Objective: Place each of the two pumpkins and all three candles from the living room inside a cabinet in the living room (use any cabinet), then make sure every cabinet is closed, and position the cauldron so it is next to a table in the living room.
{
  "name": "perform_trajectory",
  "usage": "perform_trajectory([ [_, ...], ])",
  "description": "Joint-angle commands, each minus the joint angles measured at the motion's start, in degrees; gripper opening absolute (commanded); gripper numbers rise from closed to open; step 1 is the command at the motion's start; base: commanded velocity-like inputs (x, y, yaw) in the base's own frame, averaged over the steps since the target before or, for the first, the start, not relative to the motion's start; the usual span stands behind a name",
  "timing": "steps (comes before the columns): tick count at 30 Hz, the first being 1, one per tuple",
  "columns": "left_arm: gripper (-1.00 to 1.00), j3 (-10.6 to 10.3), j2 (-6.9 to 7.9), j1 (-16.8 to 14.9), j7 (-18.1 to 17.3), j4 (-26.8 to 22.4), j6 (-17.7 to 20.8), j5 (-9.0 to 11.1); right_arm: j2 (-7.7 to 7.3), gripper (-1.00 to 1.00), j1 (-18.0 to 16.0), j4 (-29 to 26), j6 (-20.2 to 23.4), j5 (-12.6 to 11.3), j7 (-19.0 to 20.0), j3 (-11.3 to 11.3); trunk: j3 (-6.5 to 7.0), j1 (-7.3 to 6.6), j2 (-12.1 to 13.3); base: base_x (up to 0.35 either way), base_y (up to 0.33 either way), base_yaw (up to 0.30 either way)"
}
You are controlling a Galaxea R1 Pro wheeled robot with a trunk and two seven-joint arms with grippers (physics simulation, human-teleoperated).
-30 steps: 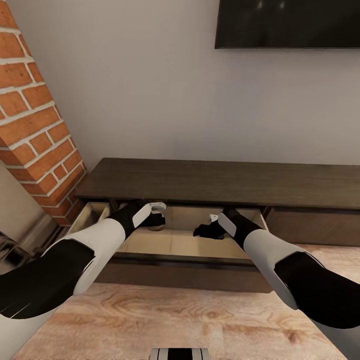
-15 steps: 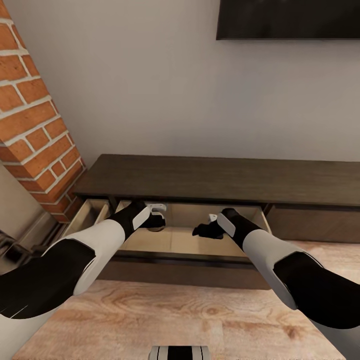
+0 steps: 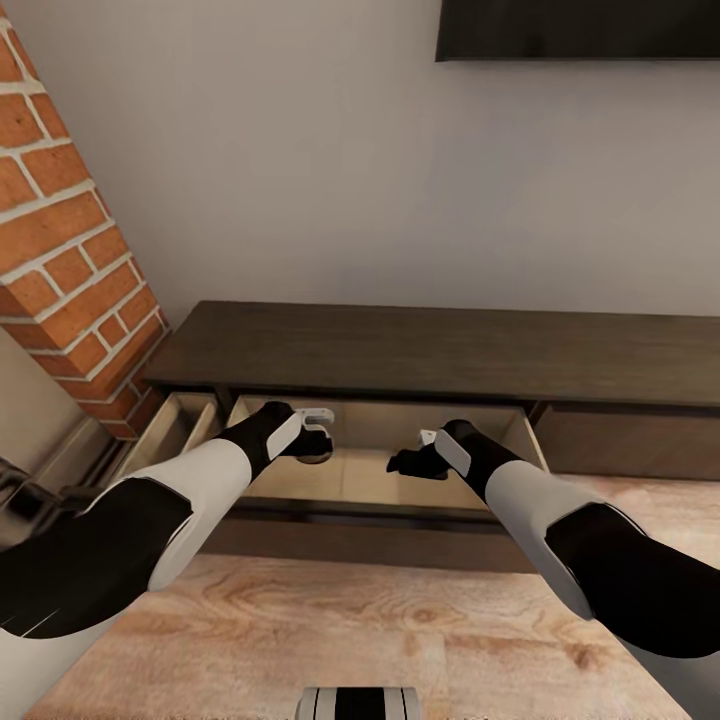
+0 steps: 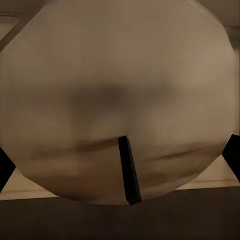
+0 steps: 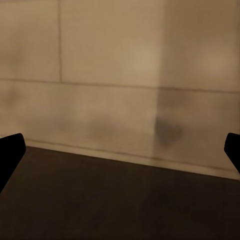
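Candle (image 4: 115, 95), pale and round, sits pinched in the left gripper (image 3: 318, 443) inside the open drawer (image 3: 380, 480) of the cabinet (image 3: 440, 350). Right gripper (image 3: 403, 463) hangs nearby with its fingers spread, holding nothing.

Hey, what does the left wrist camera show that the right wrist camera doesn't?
Left wrist: a pale candle with a dark wick, seen close up and spanning the gap between the fingers of the left gripper. Right wrist: bare beige drawer panels and a dark band, with nothing between the wide-apart fingers of the right gripper. Both: black fingertips at the picture's sides and beige drawer interior.
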Motion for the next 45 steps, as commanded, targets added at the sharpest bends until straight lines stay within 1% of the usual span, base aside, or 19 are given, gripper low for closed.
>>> perform_trajectory([
  [1, -1.00, -0.3, -0.01, 0.0, 0.5, -0.1, 0.3, 0.6, -0.02, 1.00, 0.0, 0.0, 0.2, -0.2, 0.0, 0.3, -0.14, -0.01, 0.0, 0.000, 0.000, 0.000],
  [7, -1.00, -0.3, -0.10, 0.0, 0.5, 0.1, 0.4, 0.6, -0.02, 1.00, 0.0, 0.0, 0.2, -0.2, 0.0, 0.3, -0.69, -0.01, 0.0, 0.029, 0.000, 0.000],
  [15, -1.00, -0.3, -0.24, 0.0, 0.5, 0.6, 0.5, 0.7, 0.06, 1.00, 0.0, 0.0, 0.2, -0.2, 0.0, 0.3, -1.43, -0.01, 0.0, 0.218, -0.060, 0.008],
  [18, -1.00, -0.3, -0.29, 0.0, 0.5, 1.4, 0.6, 0.7, 0.07, 1.00, 0.0, 0.0, 0.2, -0.2, 0.0, 0.3, -1.70, -0.01, 0.0, 0.049, -0.021, 0.052],
  [28, -1.00, -0.3, -0.47, 0.0, 0.5, 1.7, 0.6, 0.7, 0.07, 1.00, 0.0, 0.0, 0.2, -0.2, 0.0, 0.3, -2.62, -0.01, 0.0, 0.005, -0.002, 0.019],
  [40, -1.00, -0.3, -0.48, 0.0, 0.5, 1.7, 0.6, 0.7, 0.07, 1.00, 0.0, 0.0, 0.1, -0.2, 0.0, 0.3, -6.32, 0.30, -0.2, 0.000, 0.000, 0.000],
  [45, -1.00, -0.3, -0.48, 0.0, 0.5, 1.7, 0.6, 0.7, 0.07, 1.00, 0.0, 0.0, 0.1, -0.2, 0.0, 0.3, -6.40, 0.30, -0.2, 0.000, 0.000, 0.000],
])
